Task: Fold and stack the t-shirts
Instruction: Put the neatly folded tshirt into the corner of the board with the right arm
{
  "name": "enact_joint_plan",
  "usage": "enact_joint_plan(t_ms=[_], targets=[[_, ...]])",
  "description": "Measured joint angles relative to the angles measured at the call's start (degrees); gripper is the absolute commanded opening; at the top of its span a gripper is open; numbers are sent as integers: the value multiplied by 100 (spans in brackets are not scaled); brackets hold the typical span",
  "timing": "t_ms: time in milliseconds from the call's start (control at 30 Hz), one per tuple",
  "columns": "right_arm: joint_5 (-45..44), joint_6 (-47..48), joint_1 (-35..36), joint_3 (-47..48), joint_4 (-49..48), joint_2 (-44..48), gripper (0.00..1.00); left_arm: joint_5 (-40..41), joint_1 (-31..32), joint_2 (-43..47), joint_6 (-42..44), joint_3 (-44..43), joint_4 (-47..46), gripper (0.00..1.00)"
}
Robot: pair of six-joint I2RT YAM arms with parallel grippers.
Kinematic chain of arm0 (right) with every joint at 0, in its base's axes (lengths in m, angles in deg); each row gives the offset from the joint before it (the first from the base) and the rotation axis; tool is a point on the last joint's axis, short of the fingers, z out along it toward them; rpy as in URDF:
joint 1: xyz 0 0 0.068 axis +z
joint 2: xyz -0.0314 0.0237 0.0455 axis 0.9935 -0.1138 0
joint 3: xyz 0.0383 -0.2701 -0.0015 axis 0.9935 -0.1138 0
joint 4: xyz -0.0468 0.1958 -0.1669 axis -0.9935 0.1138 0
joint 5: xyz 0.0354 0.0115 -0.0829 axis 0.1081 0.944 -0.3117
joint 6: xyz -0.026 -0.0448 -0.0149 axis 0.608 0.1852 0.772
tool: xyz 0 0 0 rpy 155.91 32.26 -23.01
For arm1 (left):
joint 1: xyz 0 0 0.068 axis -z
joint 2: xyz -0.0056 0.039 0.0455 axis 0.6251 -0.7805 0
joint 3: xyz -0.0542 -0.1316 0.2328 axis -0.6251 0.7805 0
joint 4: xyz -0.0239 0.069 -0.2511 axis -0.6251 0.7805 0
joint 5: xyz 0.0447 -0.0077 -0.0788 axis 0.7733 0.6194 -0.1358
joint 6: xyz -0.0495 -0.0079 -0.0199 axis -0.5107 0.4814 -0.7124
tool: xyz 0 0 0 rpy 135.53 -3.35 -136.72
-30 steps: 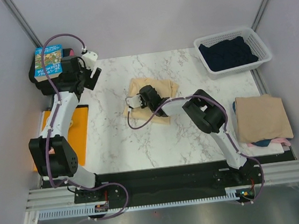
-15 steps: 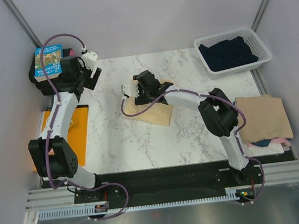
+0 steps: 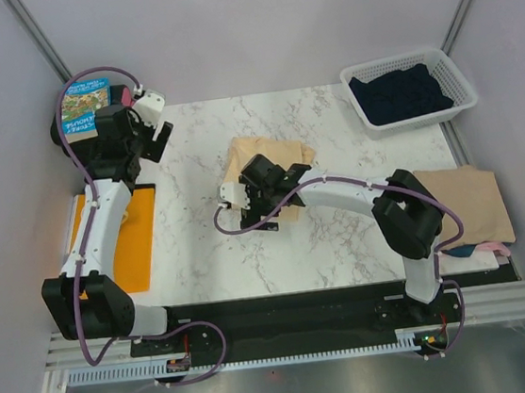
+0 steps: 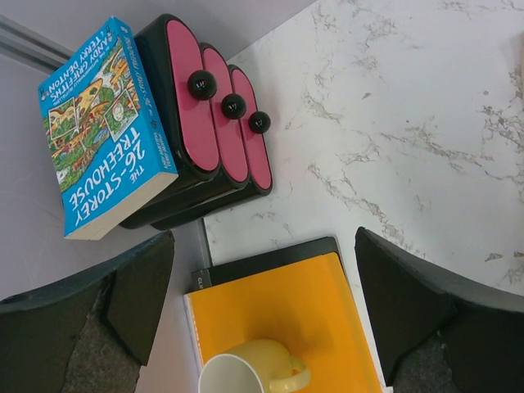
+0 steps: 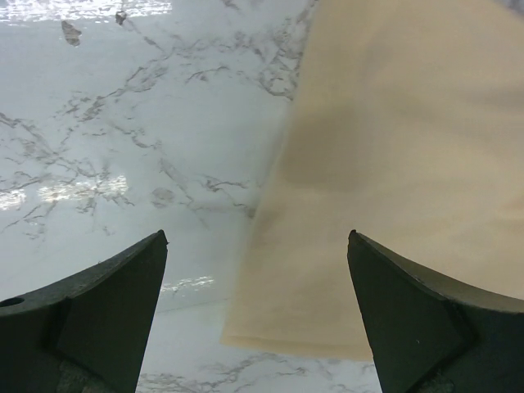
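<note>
Over marble surface (image 3: 193,166), shifted to near edge of pale yellow t-shirt (image 3: 271,150), right jaws wide, empty; left jaws wide. Likely another fold next.

A pale yellow shirt (image 3: 271,148) (image 5: 393,164) lies flat and folded in the middle of the table (image 3: 329,113). At the right edge, a tan shirt (image 3: 461,204) sits folded on top of a pile. A dark blue shirt (image 3: 457,252) and a pink shirt (image 3: 492,248) peek out under it. A bunched dark blue shirt (image 3: 401,93) fills the white basket (image 3: 459,79).
</note>
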Motion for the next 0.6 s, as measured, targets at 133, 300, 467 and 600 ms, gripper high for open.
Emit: enact_joint_plan(t_ms=[133,300,467,600], targets=[[59,-195,22,-131,-20,2,97,0,0,4,0,0,85,98],[-120,-289,22,-367,-378,-11,97,-2,0,28,0,2,122,98],[-588,-326,22,-640,-892,-138,98,-2,0,133,2,2,133,98],[-850,-293,17,-686,-1292,-310,98,-2,0,153,2,2,133,98]])
